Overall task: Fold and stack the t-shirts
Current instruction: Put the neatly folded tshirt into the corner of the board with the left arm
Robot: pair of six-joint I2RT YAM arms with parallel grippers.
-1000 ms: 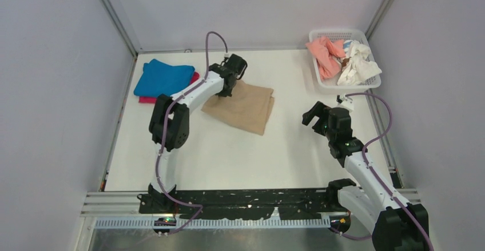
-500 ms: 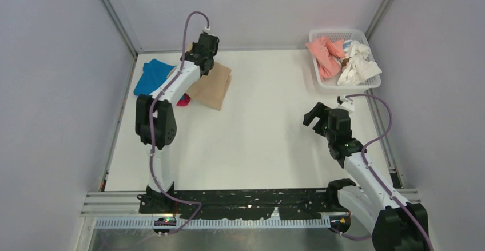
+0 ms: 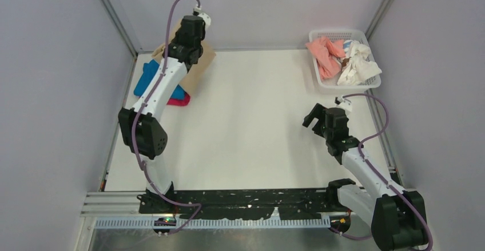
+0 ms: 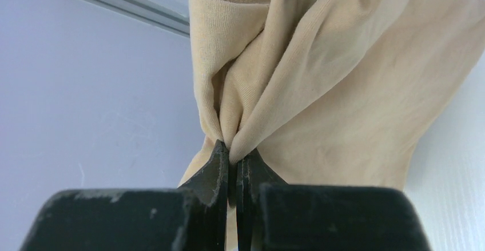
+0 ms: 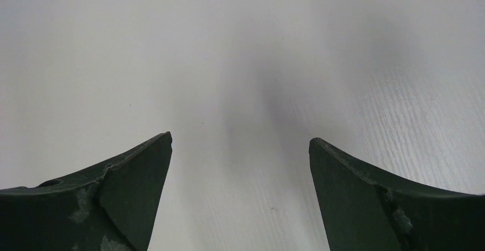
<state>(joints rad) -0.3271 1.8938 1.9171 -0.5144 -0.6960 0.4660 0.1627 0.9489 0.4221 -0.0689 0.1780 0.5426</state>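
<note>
Fabric of the tan t-shirt (image 4: pixel 343 91) is pinched in the left gripper (image 4: pixel 233 156), whose jaws are clamped together on a bunched fold. From that pinch the cloth fans up and to the right in the left wrist view, with a hemmed edge at the top.

From above, the same shirt is held up at the far-left corner of the table (image 3: pixel 257 131). It hangs over the blue t-shirt (image 3: pixel 146 76) and the magenta t-shirt (image 3: pixel 178 99), which lie stacked by the left edge with blue on top.

The overhead view places the shirt but not the grip: the left arm (image 3: pixel 163 82) covers the fingertips and most of the cloth, leaving tan visible only on either side of the wrist. The wrist view shows the grip but none of the stack below.

The right gripper (image 5: pixel 240 148) is spread wide with nothing between its fingers. It sits above bare table near the right edge, well apart from the tan shirt.

At the far-right corner a mesh basket (image 3: pixel 337 34) holds the salmon t-shirt (image 3: pixel 323 54) on its left and the white t-shirt (image 3: pixel 357 65) on its right, both crumpled.

Whether the tan shirt's lower edge touches the blue one cannot be told, since the arm hides part of the stack.
</note>
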